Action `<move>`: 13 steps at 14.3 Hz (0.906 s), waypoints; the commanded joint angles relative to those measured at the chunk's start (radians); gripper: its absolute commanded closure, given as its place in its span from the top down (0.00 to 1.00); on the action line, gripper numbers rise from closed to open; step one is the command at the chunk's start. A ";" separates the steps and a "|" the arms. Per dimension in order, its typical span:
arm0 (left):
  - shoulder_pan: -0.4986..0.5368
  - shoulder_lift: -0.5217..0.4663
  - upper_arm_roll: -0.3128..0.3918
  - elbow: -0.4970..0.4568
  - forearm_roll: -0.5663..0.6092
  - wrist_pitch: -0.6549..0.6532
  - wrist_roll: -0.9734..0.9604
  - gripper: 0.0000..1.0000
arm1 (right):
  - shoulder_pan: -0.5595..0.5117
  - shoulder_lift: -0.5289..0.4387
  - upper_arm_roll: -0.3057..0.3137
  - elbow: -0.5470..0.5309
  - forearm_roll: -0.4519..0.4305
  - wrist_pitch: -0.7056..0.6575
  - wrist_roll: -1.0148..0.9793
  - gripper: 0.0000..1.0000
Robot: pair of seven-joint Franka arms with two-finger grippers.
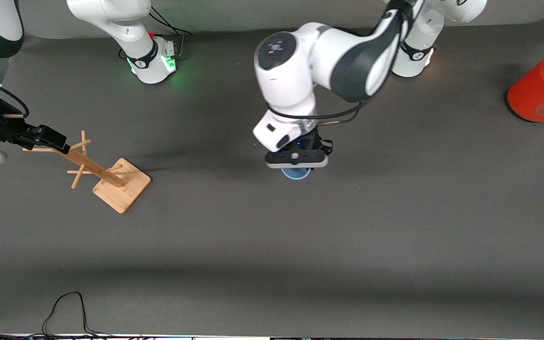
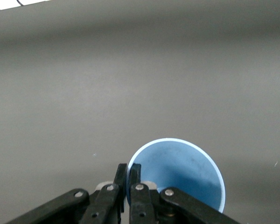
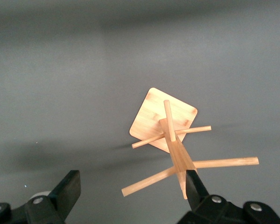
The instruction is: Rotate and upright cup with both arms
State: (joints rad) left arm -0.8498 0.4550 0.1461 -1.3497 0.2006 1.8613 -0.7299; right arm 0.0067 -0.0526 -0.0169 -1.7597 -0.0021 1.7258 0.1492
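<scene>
My left gripper (image 2: 127, 179) is high over the middle of the table (image 1: 300, 264), fingers pinched nearly together on the rim of the cup (image 2: 177, 170). From the left wrist view the light-blue cup opens toward me, its wall caught between my two pads. In the front view only a sliver of it peeks out under my hand, so I can't quite say if its base touches the table.

My right gripper (image 3: 130, 191) waits over the right arm's end of the table, fingers spread wide, holding nothing, over the top of the wooden rack (image 1: 106, 177).

An orange can (image 1: 541, 89) stands at the left arm's end, well apart from the cup.
</scene>
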 commanded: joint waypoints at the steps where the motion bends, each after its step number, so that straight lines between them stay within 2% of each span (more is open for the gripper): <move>1: -0.012 -0.119 -0.008 -0.319 0.005 0.256 -0.165 0.00 | 0.001 -0.015 0.008 -0.014 -0.019 0.020 -0.025 1.00; 4: -0.026 -0.104 -0.008 -0.449 0.022 0.487 -0.382 0.00 | 0.001 -0.018 0.008 -0.014 -0.021 0.017 -0.046 1.00; 6: -0.031 -0.082 -0.008 -0.528 0.133 0.579 -0.474 0.00 | 0.003 -0.020 0.008 -0.015 -0.021 0.017 -0.043 1.00; 8: -0.034 -0.044 -0.010 -0.542 0.279 0.590 -0.636 0.00 | 0.001 -0.021 0.003 -0.020 -0.021 0.018 -0.054 1.00; 10: -0.041 0.000 -0.011 -0.542 0.368 0.611 -0.782 0.00 | 0.001 -0.023 0.002 -0.015 -0.021 0.017 -0.085 1.00; 13: -0.072 0.040 -0.011 -0.539 0.385 0.630 -0.870 0.00 | 0.003 -0.023 0.003 -0.020 -0.027 0.017 -0.079 1.00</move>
State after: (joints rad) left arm -0.8899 0.4838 0.1238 -1.8899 0.5575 2.4828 -1.5224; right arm 0.0079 -0.0540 -0.0122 -1.7606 -0.0107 1.7292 0.0967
